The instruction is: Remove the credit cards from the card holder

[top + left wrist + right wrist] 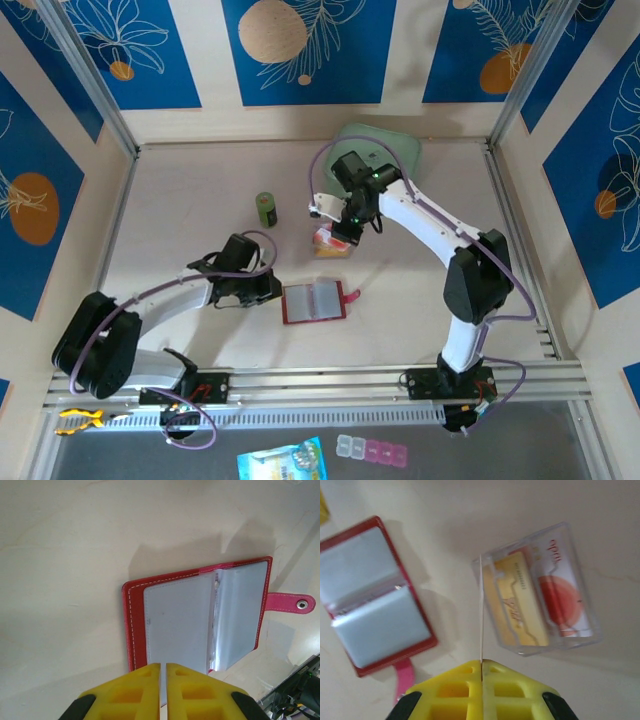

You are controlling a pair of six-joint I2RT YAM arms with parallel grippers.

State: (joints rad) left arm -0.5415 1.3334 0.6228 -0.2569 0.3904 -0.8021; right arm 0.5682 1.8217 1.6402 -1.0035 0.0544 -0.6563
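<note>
While the card holder (313, 302) lies spread open on the table (200, 180) at lower centre of the overhead view, its snap tab (290, 602) trailing off to the right, the right gripper (481, 662) hangs over the upper right part of a clear plastic box (555, 642) just above it in that frame. Its fingers are pressed together on a single credit card (481, 605), seen edge-on as a thin pale line rising from the yellow pads. Two more credit cards (517, 600), one yellowish and one white with an orange-red disc, lie side by side inside that box at the right of the right wrist view. The left gripper (162, 666) sits at the holder's near edge, bottom centre of the left wrist view, its fingers drawn almost together with only a sliver between them; whether they nip a leaf of the pale grey pockets (175, 620) or simply pin the wallet cannot be told. The pockets facing up look empty in both wrist views, though the leaves folded beneath are hidden. Judged from this, the job appears well advanced: at least two cards are out and boxed and a third is clear of the wallet and in the air. What is left is to set it down and to check the covered pockets for any stragglers.
</note>
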